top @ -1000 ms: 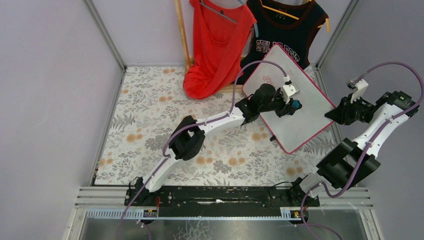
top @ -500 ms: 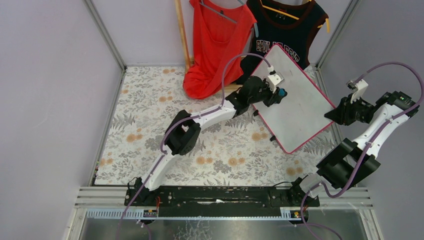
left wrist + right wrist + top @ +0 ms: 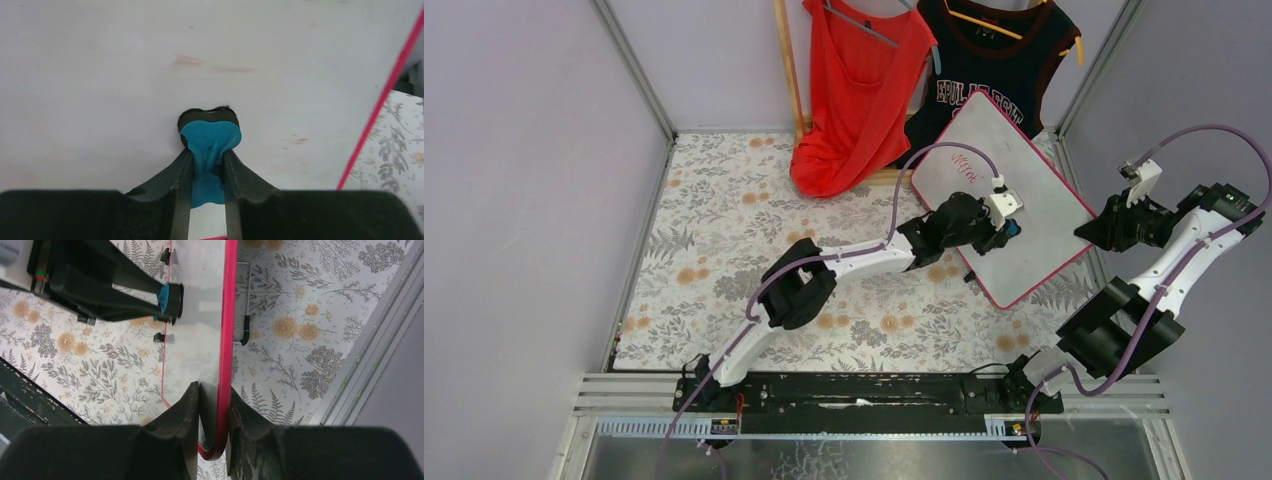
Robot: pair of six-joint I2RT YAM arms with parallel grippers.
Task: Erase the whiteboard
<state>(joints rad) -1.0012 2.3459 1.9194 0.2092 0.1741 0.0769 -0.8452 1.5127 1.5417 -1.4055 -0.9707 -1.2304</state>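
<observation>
The whiteboard (image 3: 1034,225), white with a pink-red frame, stands tilted at the back right. Red handwriting (image 3: 962,165) shows near its upper left corner. My left gripper (image 3: 1009,228) is shut on the blue eraser (image 3: 211,140) and presses it against the board's white face (image 3: 150,75). Faint red smears (image 3: 190,61) lie just above the eraser. My right gripper (image 3: 1092,228) is shut on the board's right edge; in the right wrist view its jaws pinch the red frame (image 3: 226,340). The eraser also shows in that view (image 3: 164,299).
A red top (image 3: 854,90) and a dark jersey (image 3: 1004,70) hang at the back, just behind the board. A wooden pole (image 3: 789,65) stands beside them. The floral tablecloth (image 3: 724,250) covers the table. The board's black feet (image 3: 245,335) rest on the cloth.
My left gripper swept the eraser up to the board's upper left, then back down and right to the middle. The red writing is uncovered again. The right arm has not moved.
</observation>
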